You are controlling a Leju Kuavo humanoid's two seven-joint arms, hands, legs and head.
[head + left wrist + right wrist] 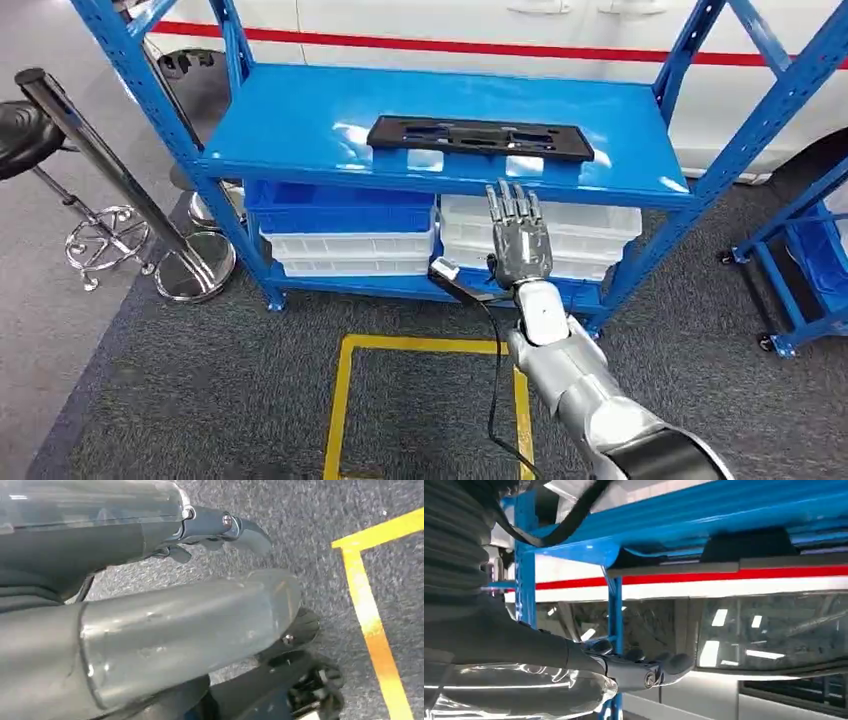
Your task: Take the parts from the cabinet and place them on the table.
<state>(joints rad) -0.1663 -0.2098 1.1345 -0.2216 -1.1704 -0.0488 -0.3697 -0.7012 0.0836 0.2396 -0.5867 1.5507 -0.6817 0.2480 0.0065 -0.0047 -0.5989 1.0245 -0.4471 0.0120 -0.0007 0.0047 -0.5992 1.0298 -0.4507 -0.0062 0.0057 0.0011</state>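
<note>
step: reach phase, my read. nothing picked yet; the part is on the shelf, untouched.
part: black flat part, long and slotted, lying flat on the top blue shelf, upper centre of the head view, near the front edge.
right hand: right hand raised at frame centre, fingers straight and spread, holding nothing. it sits in front of and below the shelf's front edge, apart from the part.
right wrist view: thumb and fingers extended, nothing between them; shelf front edge runs across the upper frame, with dark part edges showing past it.
left hand: left hand hanging over grey carpet beside yellow floor tape; a few fingertips in frame, nothing visibly held, but i cannot tell whether it is open or curled.
below: blue bin and white bins stacked on the lower shelf, behind the right hand.
next move: judgement — lift the right hand above the shelf lip, go forward over the part's right half, then close on its front edge. part is thin and flat, so getting fingers under it looks like the tricky bit.
table: can't place it from these frames.
</note>
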